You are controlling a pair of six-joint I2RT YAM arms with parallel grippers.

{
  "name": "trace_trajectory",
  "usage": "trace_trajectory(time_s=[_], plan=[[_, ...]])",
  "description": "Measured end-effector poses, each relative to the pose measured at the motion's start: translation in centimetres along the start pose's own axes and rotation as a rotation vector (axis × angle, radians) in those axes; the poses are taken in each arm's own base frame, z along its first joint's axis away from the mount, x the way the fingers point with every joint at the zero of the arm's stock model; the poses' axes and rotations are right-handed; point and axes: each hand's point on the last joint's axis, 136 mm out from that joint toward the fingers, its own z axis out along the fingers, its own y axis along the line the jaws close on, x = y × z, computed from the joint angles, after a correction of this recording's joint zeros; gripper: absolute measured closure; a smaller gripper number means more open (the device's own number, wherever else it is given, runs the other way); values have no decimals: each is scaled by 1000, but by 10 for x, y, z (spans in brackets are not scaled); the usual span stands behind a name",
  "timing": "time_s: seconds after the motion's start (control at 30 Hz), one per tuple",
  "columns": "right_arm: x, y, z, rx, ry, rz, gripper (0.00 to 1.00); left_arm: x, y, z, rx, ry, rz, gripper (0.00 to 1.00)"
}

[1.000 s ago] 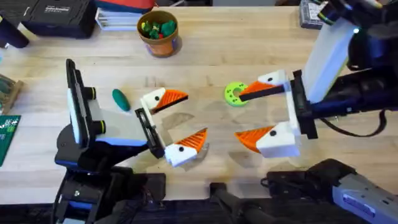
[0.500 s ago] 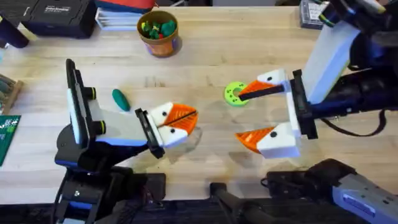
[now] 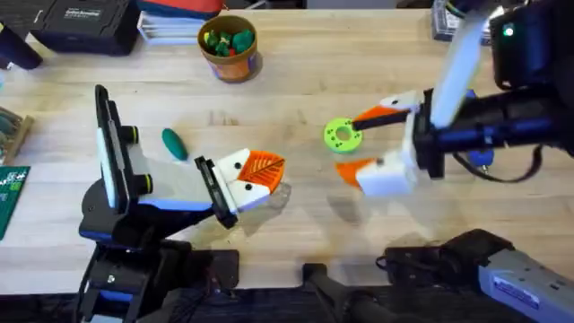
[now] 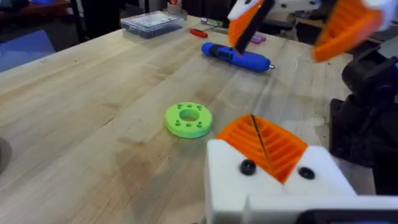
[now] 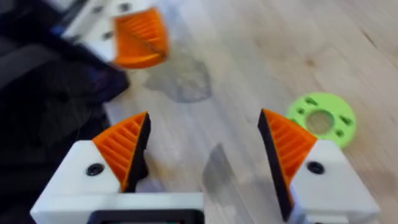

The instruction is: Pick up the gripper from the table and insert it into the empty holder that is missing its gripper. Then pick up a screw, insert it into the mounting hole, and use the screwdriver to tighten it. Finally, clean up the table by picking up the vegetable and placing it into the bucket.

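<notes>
The vegetable (image 3: 173, 142), dark green and oblong, lies on the table left of centre, beside my left arm. At the back stands the tan bucket (image 3: 230, 43) with small toys inside. My left gripper (image 3: 258, 173) is shut, its orange pads (image 4: 264, 140) pressed together with nothing between them. My right gripper (image 3: 363, 144) is open just right of a bright green ring disc (image 3: 342, 135), and the ring also lies beyond its fingers (image 5: 286, 143). The blue screwdriver (image 4: 236, 56) lies farther across the table. The loose gripper, its holder and the screw are out of view.
A clear plastic box (image 4: 152, 23) and a small red-handled tool (image 4: 200, 32) sit beyond the screwdriver. A green circuit board (image 3: 11, 193) lies at the left edge. Dark cases and books line the back edge (image 3: 85, 22).
My left gripper went from open to shut. My right gripper moved toward the back of the table and turned, its lower finger now closer to the upper one.
</notes>
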Motion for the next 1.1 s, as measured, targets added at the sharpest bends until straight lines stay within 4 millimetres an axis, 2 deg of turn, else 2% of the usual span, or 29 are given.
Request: trace_trajectory(time_s=[0.1, 0.17, 0.3, 0.47, 0.5, 0.67, 0.77, 0.97, 1.1], plan=[[3, -34, -1, 108, 13, 129, 7, 0, 0, 0, 0, 0, 0, 996], [6, -66, -6, 200, 2, 225, 7, 0, 0, 0, 1, 0, 0, 996], [19, -125, -32, 397, -33, 398, 8, 0, 0, 0, 0, 0, 0, 996], [62, -183, -79, 646, -26, 615, 8, 0, 0, 0, 0, 0, 0, 996], [88, -206, -101, 730, -4, 733, 8, 0, 0, 0, 1, 0, 0, 996], [106, -243, -138, 839, 23, 813, 8, 0, 0, 0, 0, 0, 0, 996], [119, -261, -152, 887, 71, 824, 8, 0, 0, 0, 0, 0, 0, 996], [160, -277, -148, 893, 243, 833, 7, 0, 0, 0, 0, 0, 0, 996], [177, -283, -143, 874, 342, 793, 7, 0, 0, 0, 1, 0, -1, 996]])
